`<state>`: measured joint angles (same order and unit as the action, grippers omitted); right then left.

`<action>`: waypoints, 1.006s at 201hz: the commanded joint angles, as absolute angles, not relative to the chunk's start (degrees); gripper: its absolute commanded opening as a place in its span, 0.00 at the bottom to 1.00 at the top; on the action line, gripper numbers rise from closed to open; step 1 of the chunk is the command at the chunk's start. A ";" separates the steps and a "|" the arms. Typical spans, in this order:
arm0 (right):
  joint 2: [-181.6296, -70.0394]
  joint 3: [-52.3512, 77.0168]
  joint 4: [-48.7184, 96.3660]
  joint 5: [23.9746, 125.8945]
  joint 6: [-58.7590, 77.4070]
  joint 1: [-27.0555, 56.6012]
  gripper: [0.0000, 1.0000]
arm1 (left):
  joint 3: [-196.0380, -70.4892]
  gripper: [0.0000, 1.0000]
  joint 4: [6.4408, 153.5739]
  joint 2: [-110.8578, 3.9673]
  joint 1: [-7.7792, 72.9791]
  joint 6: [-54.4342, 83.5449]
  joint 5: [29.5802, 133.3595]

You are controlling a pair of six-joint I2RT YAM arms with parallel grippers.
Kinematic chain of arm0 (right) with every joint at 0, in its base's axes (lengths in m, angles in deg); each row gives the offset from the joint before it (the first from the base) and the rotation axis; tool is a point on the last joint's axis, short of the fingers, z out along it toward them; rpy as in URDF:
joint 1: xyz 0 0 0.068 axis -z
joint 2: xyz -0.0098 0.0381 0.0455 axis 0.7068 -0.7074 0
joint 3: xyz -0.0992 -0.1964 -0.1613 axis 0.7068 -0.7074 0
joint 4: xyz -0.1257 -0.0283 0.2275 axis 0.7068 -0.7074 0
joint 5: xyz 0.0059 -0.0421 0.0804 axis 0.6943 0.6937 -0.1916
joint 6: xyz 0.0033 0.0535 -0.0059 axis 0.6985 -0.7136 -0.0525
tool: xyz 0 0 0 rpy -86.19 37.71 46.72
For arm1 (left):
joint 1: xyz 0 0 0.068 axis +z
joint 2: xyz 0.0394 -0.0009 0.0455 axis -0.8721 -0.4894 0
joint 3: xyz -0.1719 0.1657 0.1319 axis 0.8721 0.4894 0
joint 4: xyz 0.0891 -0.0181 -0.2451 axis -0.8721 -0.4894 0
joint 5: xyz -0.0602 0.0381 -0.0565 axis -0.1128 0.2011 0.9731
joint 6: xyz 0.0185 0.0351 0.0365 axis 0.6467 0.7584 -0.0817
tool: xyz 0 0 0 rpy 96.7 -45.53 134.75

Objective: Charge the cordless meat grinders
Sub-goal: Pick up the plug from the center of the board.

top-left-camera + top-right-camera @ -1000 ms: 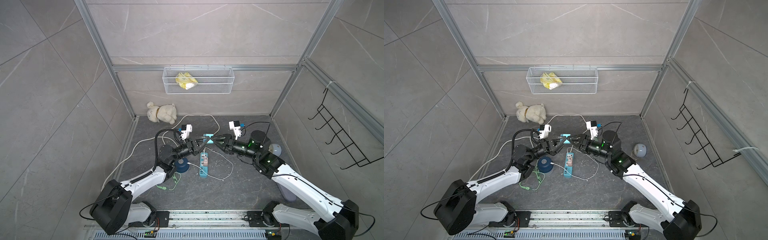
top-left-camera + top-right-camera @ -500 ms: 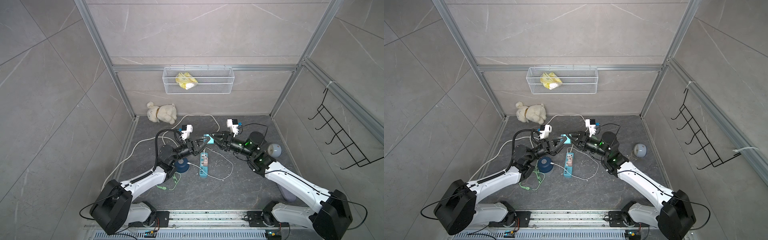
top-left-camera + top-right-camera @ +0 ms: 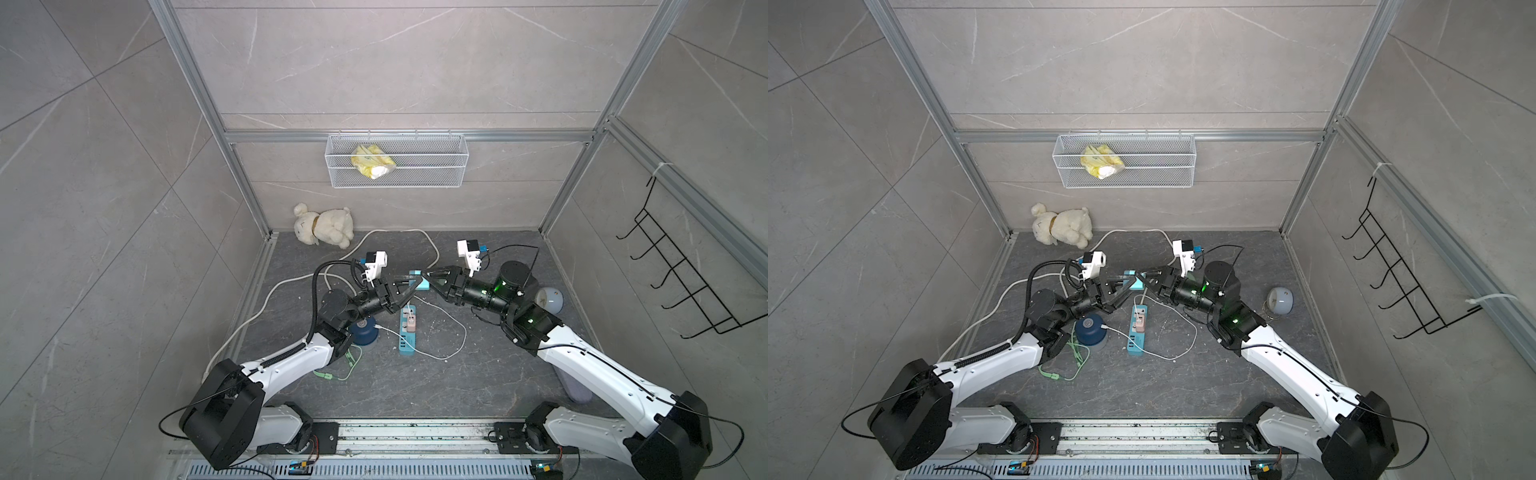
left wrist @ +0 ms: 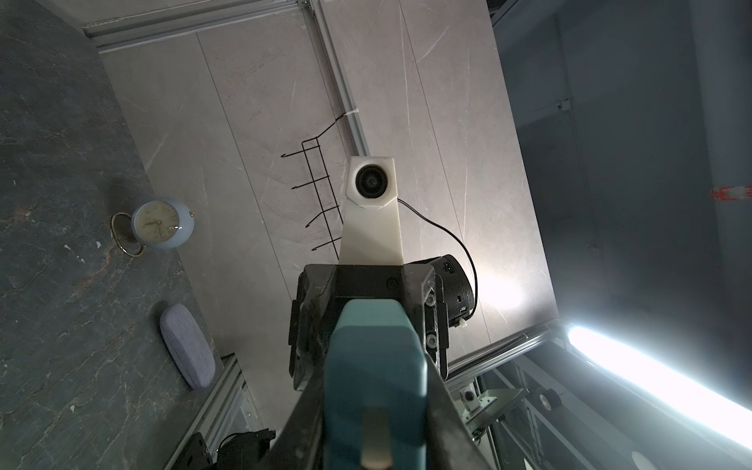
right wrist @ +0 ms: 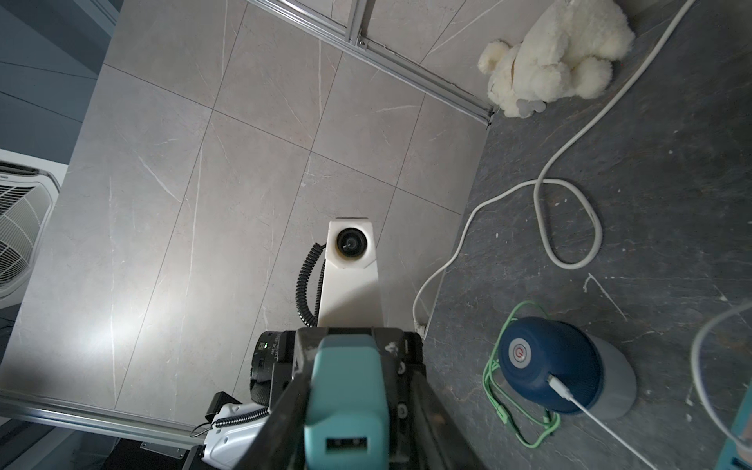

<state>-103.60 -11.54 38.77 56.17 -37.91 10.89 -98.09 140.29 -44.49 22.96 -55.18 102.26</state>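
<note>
Since the navy blue grinder (image 3: 1089,328) sits on the floor by the left arm with a white cable (image 5: 569,396) in its side and a loose green cable (image 3: 1067,365) beside it, that one looks sorted. I can't spot the mint green one in any view. Moving right, the left gripper (image 3: 409,287) is clamped on one end of a teal charger plug (image 3: 417,280) held up in the air. The right gripper (image 3: 430,275) is still closing on the other end, tips well apart. Key thing imo: the plug's long axis runs straight across between the two grippers, pale pin end in the left jaws, USB port end back in the right ones. The blue power strip (image 3: 407,336) lies lengthwise on the floor just below, slightly more to the left gripper's side, so whichever arm ends up with the plug probably has to tip it downward. The pale blue clock (image 3: 1280,300) far right doesn't matter.
</note>
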 commanded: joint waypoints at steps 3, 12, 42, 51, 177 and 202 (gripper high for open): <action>-102.96 -9.95 33.28 55.73 -34.17 10.87 0.39 | -100.70 0.00 142.64 -43.80 22.90 -54.07 100.91; -103.09 -9.84 33.03 55.61 -34.00 10.87 0.37 | -100.68 0.00 142.23 -43.63 22.89 -54.07 100.89; -103.65 -9.67 33.26 54.41 -33.60 10.79 0.27 | -100.50 0.00 140.13 -42.88 22.75 -53.56 100.97; -103.81 -9.67 33.59 53.86 -33.67 10.87 0.23 | -100.42 0.00 139.81 -42.83 22.77 -53.64 101.05; -103.44 -7.32 21.21 60.31 -28.21 12.00 0.00 | -96.55 0.71 99.46 -27.79 24.98 -35.81 86.35; -104.60 -4.19 11.24 64.74 -24.25 12.02 0.00 | -97.00 0.71 87.11 -23.81 26.26 -32.40 79.35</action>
<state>-103.69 -8.67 20.83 59.97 -29.28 11.85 -96.65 102.11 -27.14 25.04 -38.94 87.50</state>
